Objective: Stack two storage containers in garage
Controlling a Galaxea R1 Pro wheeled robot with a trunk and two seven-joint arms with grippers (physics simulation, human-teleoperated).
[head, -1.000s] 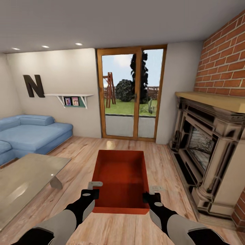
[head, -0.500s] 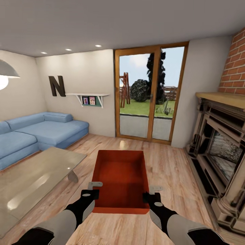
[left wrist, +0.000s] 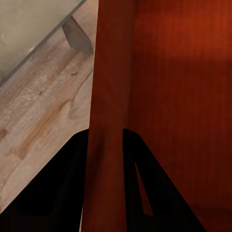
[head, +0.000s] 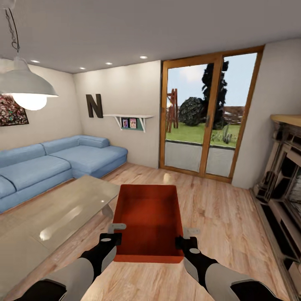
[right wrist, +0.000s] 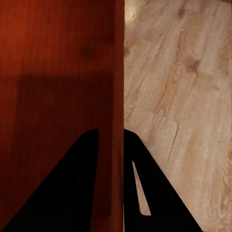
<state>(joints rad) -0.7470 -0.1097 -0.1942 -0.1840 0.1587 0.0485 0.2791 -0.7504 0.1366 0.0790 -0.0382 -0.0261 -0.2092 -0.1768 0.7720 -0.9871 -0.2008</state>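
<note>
In the living room with light wood-plank flooring [head: 217,217], blue sofa [head: 54,163] at ten o'clock, the orange-red rectangular plastic bin [head: 149,221] rides at twelve, left gripper [head: 113,232] and right gripper [head: 188,236] each clamped on a side wall; carrying step, and next comes driving garageward.

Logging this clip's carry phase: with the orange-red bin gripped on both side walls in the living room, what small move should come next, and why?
Probably keep turning the base toward an exit while holding the grip. The left gripper and right gripper each clamp a side wall of the storage container, which is held over wood-plank flooring, beside the glass coffee table, not on garage concrete.
</note>
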